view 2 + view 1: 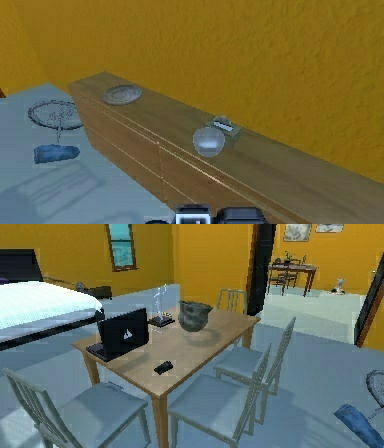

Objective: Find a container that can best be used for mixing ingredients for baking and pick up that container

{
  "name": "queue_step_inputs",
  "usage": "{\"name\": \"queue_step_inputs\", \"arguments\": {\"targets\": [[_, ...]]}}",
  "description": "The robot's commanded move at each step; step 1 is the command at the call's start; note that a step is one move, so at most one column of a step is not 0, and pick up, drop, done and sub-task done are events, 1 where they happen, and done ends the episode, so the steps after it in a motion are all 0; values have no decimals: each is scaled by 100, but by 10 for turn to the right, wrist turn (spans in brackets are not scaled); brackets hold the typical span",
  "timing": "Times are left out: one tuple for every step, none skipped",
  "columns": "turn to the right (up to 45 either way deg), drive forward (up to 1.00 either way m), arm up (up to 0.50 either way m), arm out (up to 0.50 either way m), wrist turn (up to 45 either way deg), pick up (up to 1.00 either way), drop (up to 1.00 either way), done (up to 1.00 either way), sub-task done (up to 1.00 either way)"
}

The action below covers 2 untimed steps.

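A dark grey bowl (195, 316) stands on the wooden dining table (200, 349), toward its far end. On the long wooden sideboard (270, 165) against the yellow wall lie a pale shallow dish (123, 95), a rounded grey-white bowl-like thing (209, 142) and a small flat item (225, 126). Dark parts of the arm and gripper (185, 216) just reach above the arm side view's bottom edge. Its far end cannot be made out, so I cannot tell whether it holds anything.
A black laptop (122, 334), a small dark item (163, 367) and a clear glass piece (161, 304) share the table. Grey chairs (215, 409) ring it. A bed (40, 304) stands at the left; a doorway (300, 269) opens at the back right. A round wire object (55, 115) and a blue thing (55, 153) lie on the floor.
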Motion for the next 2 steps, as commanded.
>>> {"name": "queue_step_inputs", "arguments": {"targets": [[0,0,0,42,0,0,0,0,0],[0,0,0,0,450,0,0,0,0]]}}
